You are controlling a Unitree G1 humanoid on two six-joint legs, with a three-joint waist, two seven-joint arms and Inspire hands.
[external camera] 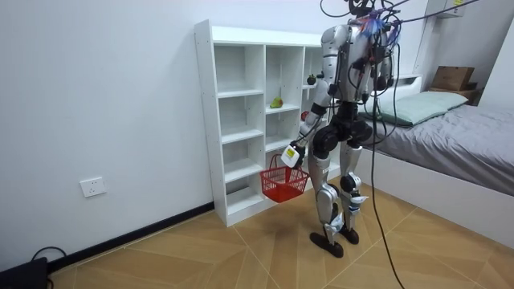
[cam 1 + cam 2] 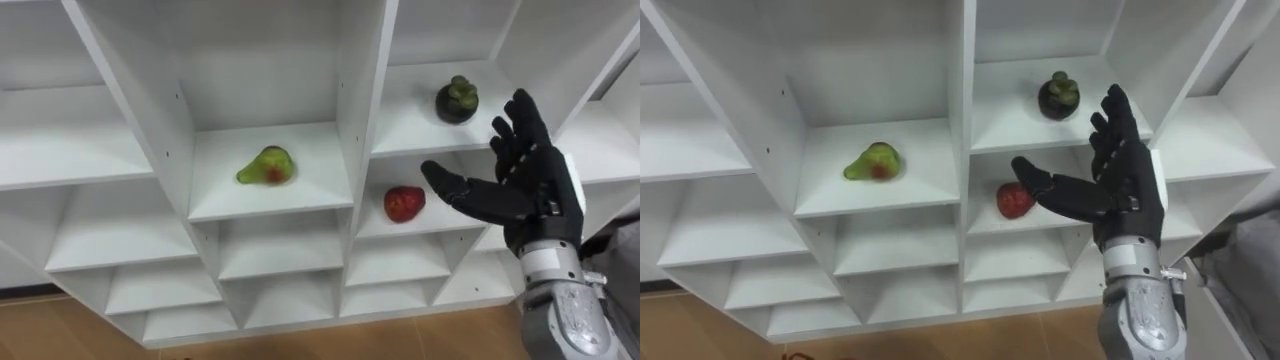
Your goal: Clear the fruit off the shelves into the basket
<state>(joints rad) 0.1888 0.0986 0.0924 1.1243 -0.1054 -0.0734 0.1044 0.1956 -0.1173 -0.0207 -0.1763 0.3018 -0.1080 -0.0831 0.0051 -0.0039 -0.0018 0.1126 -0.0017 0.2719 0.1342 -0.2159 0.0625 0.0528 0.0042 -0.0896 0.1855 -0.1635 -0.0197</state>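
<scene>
A white closet of open shelves [image 2: 356, 100] holds three fruits. A green-yellow pear with a red patch [image 2: 267, 166] lies in the middle compartment. One column to the right, a red fruit [image 2: 404, 203] sits on a lower shelf, with a dark round fruit with a green top [image 2: 456, 100] on the shelf above it. My right hand [image 2: 520, 185] is raised in front of that column, open, thumb pointing toward the red fruit and holding nothing. In the room view my left hand [image 1: 291, 152] hangs low, shut on the handle of a red basket [image 1: 283, 183].
I stand on a wooden floor [image 1: 241, 257] close to the closet. Other compartments around the fruits are bare. A bed [image 1: 458, 148] lies behind me at the room view's right, and a dark object [image 1: 24, 273] sits on the floor at its far left.
</scene>
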